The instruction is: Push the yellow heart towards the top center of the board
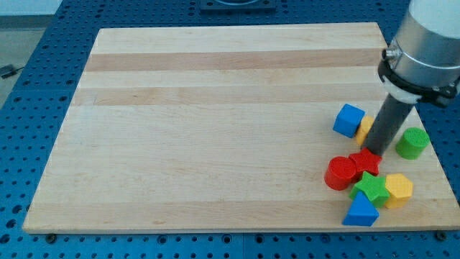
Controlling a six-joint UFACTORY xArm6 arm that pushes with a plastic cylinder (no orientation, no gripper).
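Note:
A yellow block (365,129), mostly hidden behind the rod so its shape is unclear, lies at the view's right next to a blue cube (349,120). My tip (379,153) rests on the board just right of and below this yellow block, touching or nearly touching it, and right above a red star (366,162). A second yellow block (399,190), hexagon-like, lies lower right near the board's bottom edge.
A green cylinder (412,143) stands right of my tip. Below it cluster a red cylinder (340,173), a green star (371,187) and a blue triangle (361,211). The wooden board (215,122) ends close to the cluster at right and bottom.

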